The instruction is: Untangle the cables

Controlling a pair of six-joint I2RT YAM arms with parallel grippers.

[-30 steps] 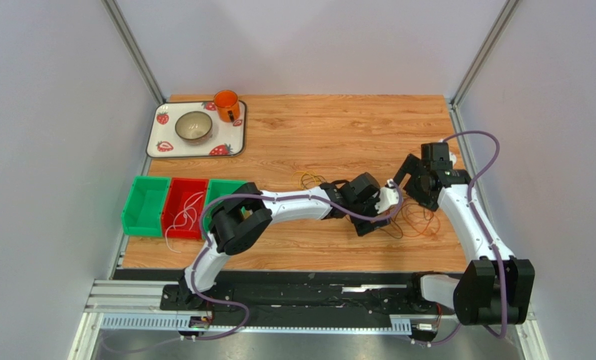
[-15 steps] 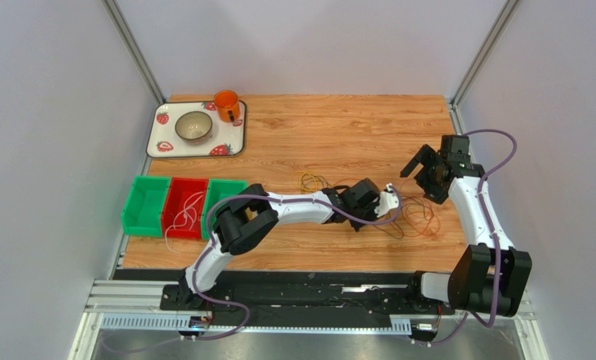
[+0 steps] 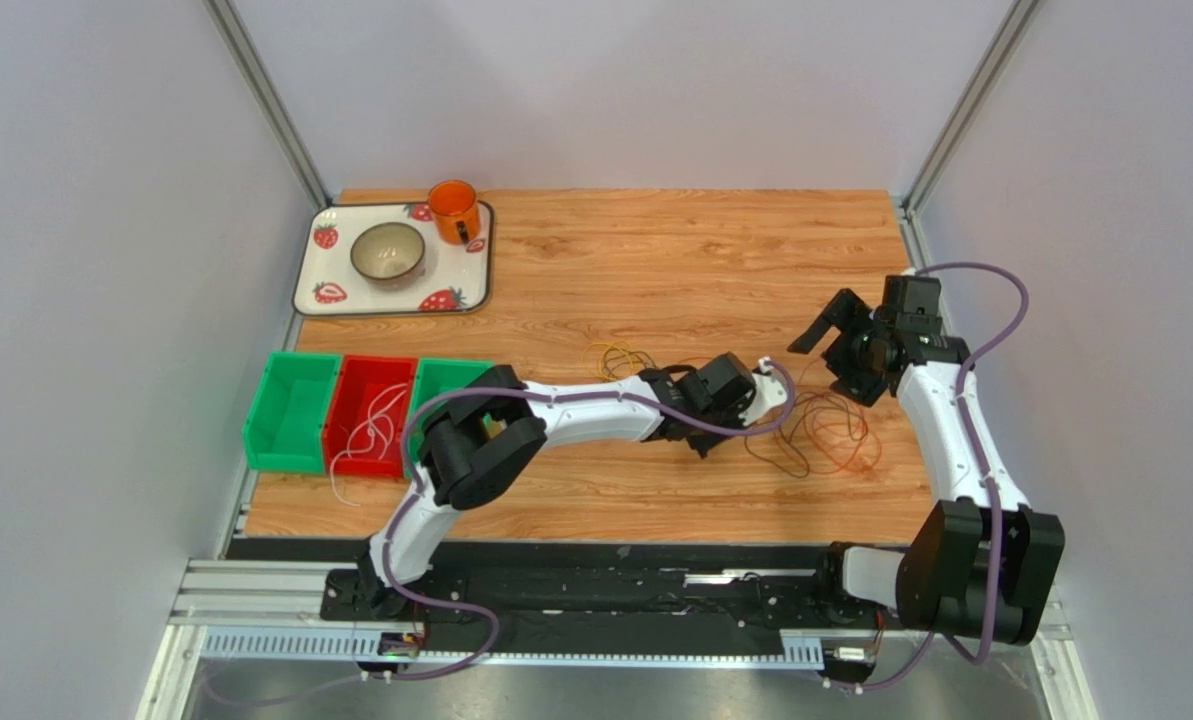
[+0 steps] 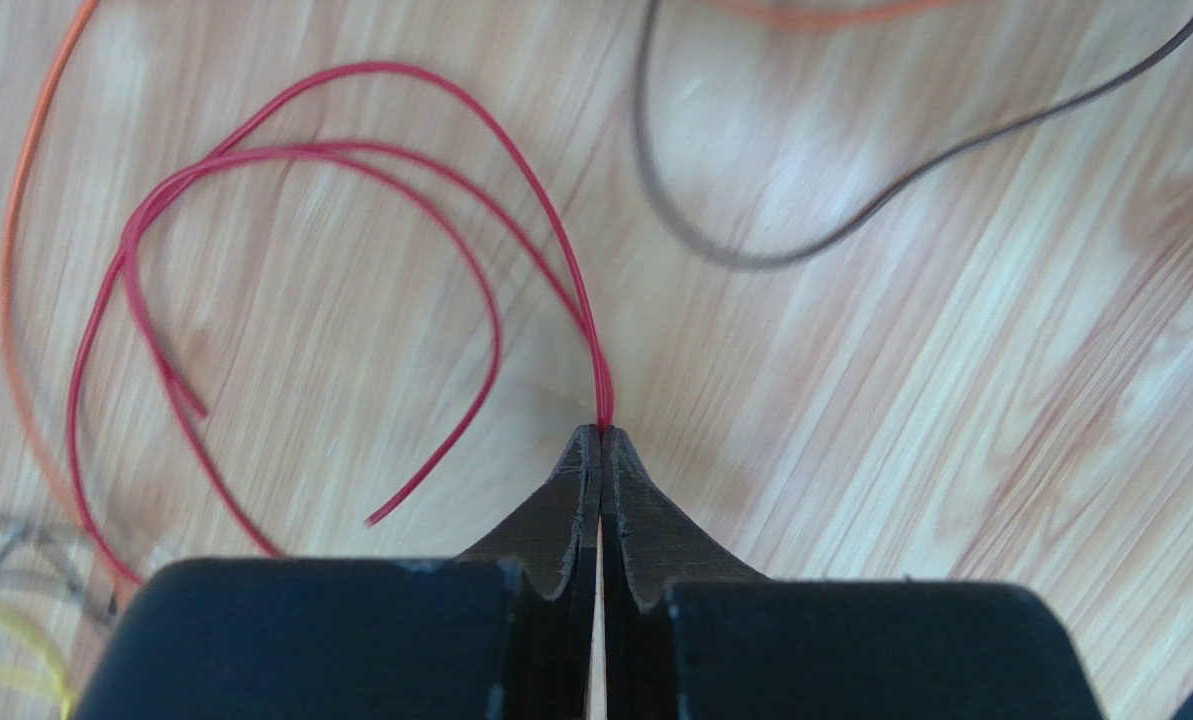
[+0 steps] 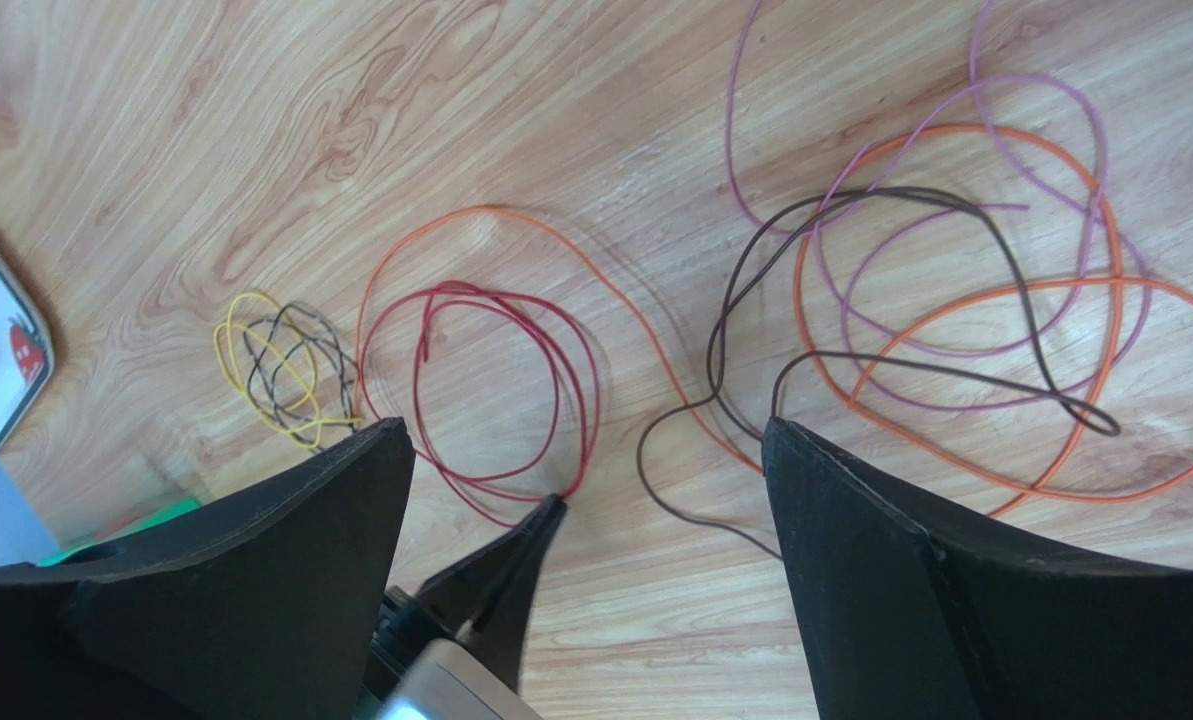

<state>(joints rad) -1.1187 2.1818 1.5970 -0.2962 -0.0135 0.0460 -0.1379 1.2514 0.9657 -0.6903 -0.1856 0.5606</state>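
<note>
My left gripper (image 4: 602, 438) is shut on the red cable (image 4: 332, 147), pinching two strands at its very tips just above the wood. That cable's loops spread to the left of the tips. In the right wrist view the red cable (image 5: 557, 375) lies between a small yellow-and-dark coil (image 5: 245, 348) and a tangle of orange (image 5: 475, 212), brown (image 5: 722, 300) and thin purple (image 5: 737, 90) cables. My right gripper (image 5: 584, 435) hangs open above them, holding nothing. Seen from above, the left gripper (image 3: 769, 372) sits at the tangle's (image 3: 835, 438) left edge, and the right gripper (image 3: 843, 338) is up and to the right.
A strawberry-patterned tray (image 3: 317, 293) at the back left carries a metal bowl (image 3: 387, 252) and an orange mug (image 3: 454, 210). Three bins stand at the left edge: green (image 3: 287, 413), red (image 3: 350, 375) with a white cable (image 3: 369, 428) in it, and green (image 3: 440, 375).
My left gripper has shut on the red cable and moved slightly down. My right arm has moved slightly up and toward the back, its jaws still apart.
</note>
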